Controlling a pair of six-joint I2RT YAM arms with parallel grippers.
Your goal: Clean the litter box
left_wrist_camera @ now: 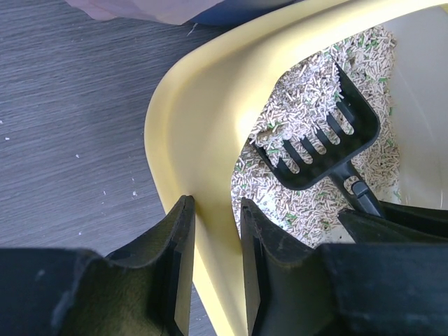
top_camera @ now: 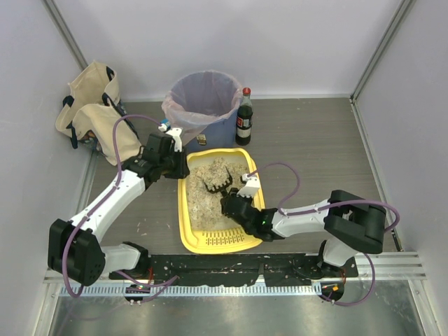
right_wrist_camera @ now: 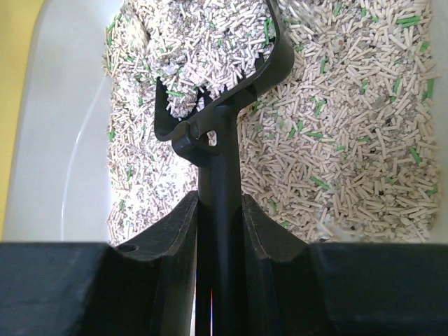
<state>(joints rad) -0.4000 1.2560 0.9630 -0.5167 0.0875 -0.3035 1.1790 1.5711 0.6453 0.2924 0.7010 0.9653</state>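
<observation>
Bracing at centre-left, the left gripper [left_wrist_camera: 213, 210] pinches the wall of the litter box [top_camera: 183, 210], which sits mid-frame. To its right, the right gripper [right_wrist_camera: 218, 206] clamps the black scoop [right_wrist_camera: 210, 140], heaped with pellets. The step looks like scooping; next would be a level lift toward the blue bin [top_camera: 203, 98] at upper centre.

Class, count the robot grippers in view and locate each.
2. Left gripper grips the litter box's left rim; right gripper holds the scoop's handle inside the box.

Bin [top_camera: 222, 131]: round, blue, clear liner, toward your far side of the table [top_camera: 315, 147].
Bottle [top_camera: 243, 119]: dark, red-capped, upright just right of that bin.
Tote bag [top_camera: 94, 112]: beige canvas, slumped at your far left.
</observation>
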